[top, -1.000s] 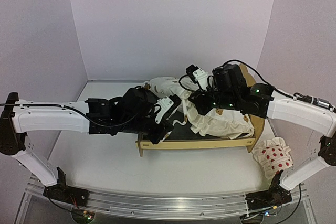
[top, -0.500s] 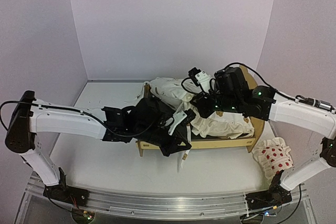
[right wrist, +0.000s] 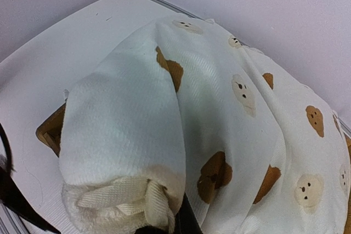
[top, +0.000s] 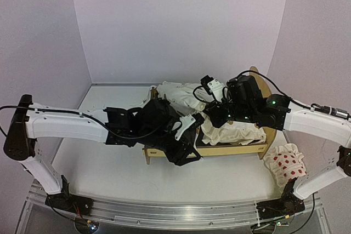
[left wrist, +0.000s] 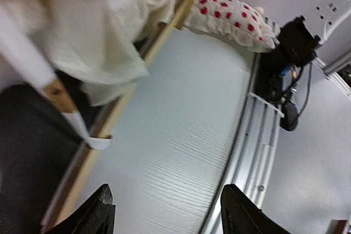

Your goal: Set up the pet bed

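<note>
White woodgrain desk [top: 109, 173], metal rail [top: 164, 215] along near edge. Left jaws released, empty, low over desk beside front rail of bed [top: 230, 150]. Bed mid-desk, right of centre. Dotted pillow [top: 285, 165] near its right end. Right jaws clenched on cushion [right wrist: 219, 108], bunched over bed. Lilac walls [top: 181, 26] behind.

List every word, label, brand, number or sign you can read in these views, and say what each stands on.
None can be read in any view.
The cushion carries only printed bear faces, the pillow only red dots; the pet bed frame shows no lettering.
</note>
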Motion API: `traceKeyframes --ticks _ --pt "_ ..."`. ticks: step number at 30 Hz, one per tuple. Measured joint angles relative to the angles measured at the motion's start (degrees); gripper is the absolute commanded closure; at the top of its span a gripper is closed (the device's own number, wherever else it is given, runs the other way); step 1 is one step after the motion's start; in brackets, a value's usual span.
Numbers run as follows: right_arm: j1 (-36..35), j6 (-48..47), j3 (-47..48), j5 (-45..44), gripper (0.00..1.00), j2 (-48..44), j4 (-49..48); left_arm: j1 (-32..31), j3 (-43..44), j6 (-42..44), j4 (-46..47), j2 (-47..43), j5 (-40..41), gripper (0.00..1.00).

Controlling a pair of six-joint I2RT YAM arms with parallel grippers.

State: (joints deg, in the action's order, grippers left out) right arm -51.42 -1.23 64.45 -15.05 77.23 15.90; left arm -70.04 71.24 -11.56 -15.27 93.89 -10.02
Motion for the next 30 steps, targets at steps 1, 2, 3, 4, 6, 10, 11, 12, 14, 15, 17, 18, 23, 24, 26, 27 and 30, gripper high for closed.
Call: traceKeyframes --ticks 1,2,3,4,6,10,11,12,14,15,17,18,23,24,26,27,30 --pt "0.0 0.0 0.0 0.0 1.0 0.0 0.0 0.0 -0.01 0.87 -0.8 -1.81 3.23 0.31" --pt "0.0 0.01 0.0 0.01 1.0 0.0 -0.02 0.01 -0.19 1.84 -1.36 -3.57 6.5 0.3" --pt "0.0 0.02 0.0 0.02 1.0 0.0 -0.02 0.07 -0.49 3.03 -1.73 -5.28 9.72 0.29" --pt "0.0 0.02 0.0 0.02 1.0 0.0 -0.02 0.18 -0.97 4.17 -1.84 -7.09 12.98 0.29" --pt "0.0 0.0 0.0 0.02 1.0 0.0 -0.02 0.84 -2.48 6.66 -1.7 -10.12 18.9 0.3" --pt "0.0 0.0 0.0 0.07 1.0 0.0 -0.02 5.5 -6.15 11.33 -1.77 -11.51 23.55 0.33" --pt "0.0 0.0 0.0 0.07 1.0 0.0 0.0 7.29 -7.09 12.43 -1.86 -11.2 23.5 0.34" --pt "0.0 -0.02 0.0 0.07 1.0 0.0 -0.02 8.83 -7.88 13.38 -2.04 -10.87 23.35 0.34" --pt "0.0 -0.02 0.0 0.07 1.0 0.0 -0.02 11.52 -8.95 15.42 -2.52 -10.08 22.85 0.34" --pt "0.0 -0.02 0.0 0.1 1.0 0.0 0.0 12.14 -9.15 16.54 -2.55 -9.73 22.19 0.35" --pt "0.0 -0.02 0.0 0.23 1.0 0.0 -0.02 12.42 -9.2 19.14 -2.21 -9.22 20.22 0.36" --pt "0.0 -0.02 0.0 0.32 1.0 0.0 -0.01 12.4 -9.2 20.48 -1.89 -9.12 18.96 0.36" --pt "0.02 -0.02 0.0 1.05 1.0 0.0 0.0 12.92 -8.64 26.37 -0.85 -7.67 11.99 0.39" --pt "0.0 -0.02 0.0 1.26 1.0 0.0 0.0 13.21 -8.24 27.19 -1.06 -6.86 10.92 0.39" --pt "0.0 -0.02 0.0 1.56 1.0 0.0 0.0 13.97 -6.79 28.99 -2.21 -4.54 8.76 0.4" --pt "0.02 -0.02 0.0 1.64 1.0 0.0 0.0 14.4 -6.07 29.83 -2.65 -3.52 7.83 0.4" --pt "0.01 -0.02 0.0 1.79 1.0 0.0 0.0 15.6 -4.33 31.77 -3.42 -1.29 5.52 0.43"
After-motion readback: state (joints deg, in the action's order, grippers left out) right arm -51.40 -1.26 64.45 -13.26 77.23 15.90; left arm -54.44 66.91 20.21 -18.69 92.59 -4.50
